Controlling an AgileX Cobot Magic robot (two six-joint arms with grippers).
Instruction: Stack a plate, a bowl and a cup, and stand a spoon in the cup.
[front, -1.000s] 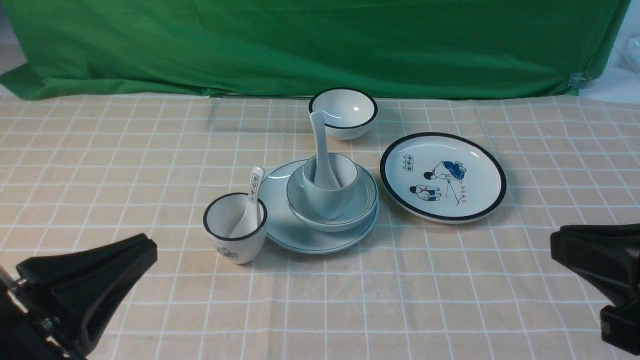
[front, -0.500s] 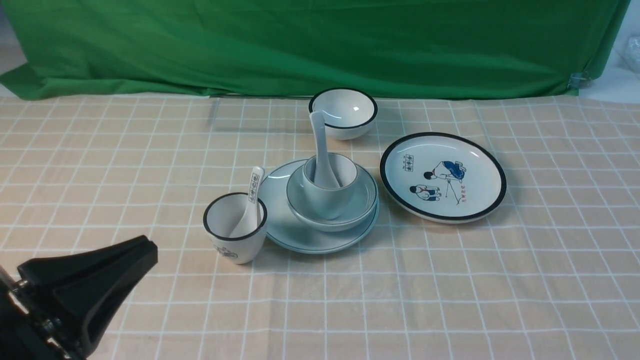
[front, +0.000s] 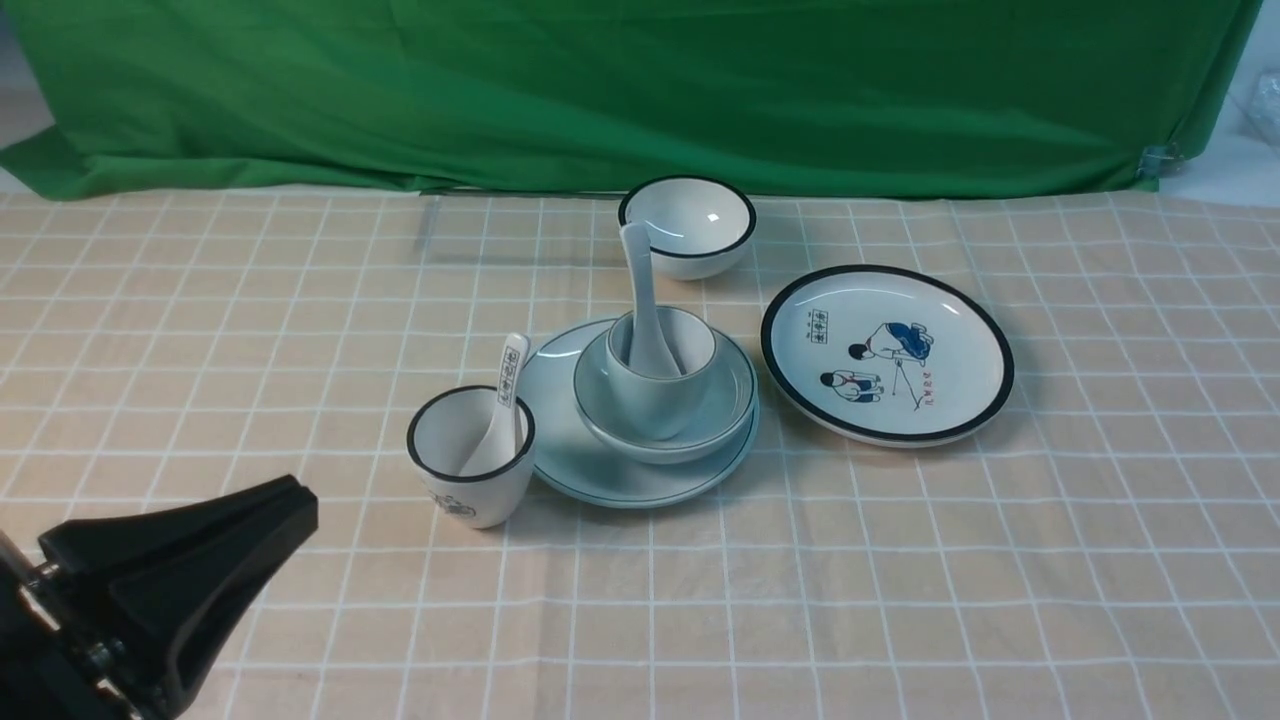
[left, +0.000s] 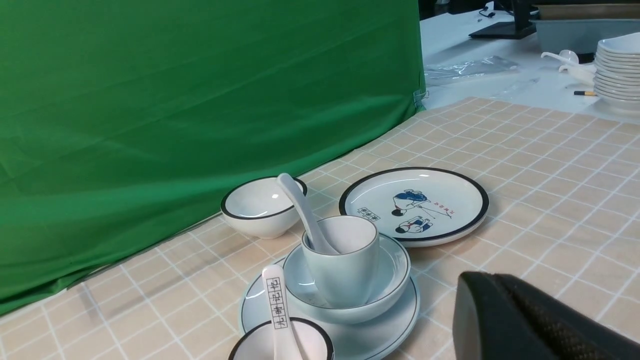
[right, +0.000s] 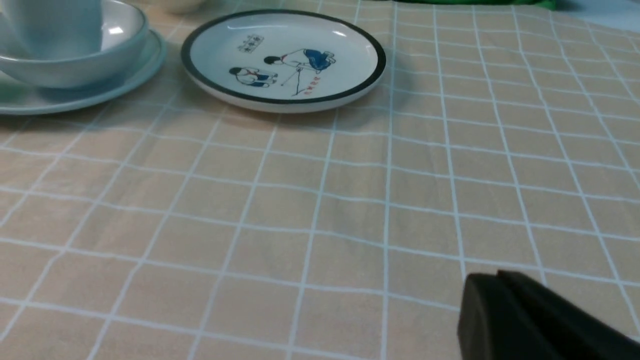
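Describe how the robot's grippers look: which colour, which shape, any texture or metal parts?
Both are matte black. The left gripper is a broad wedge that narrows to a blunt tip, with small metal screws showing at its base; its wrist view shows a fine woven-looking texture on the finger. The right gripper shows only a dark, smooth, rounded tip. No cables or markings are visible.

Bright, even light; soft shadows, sharp focus.
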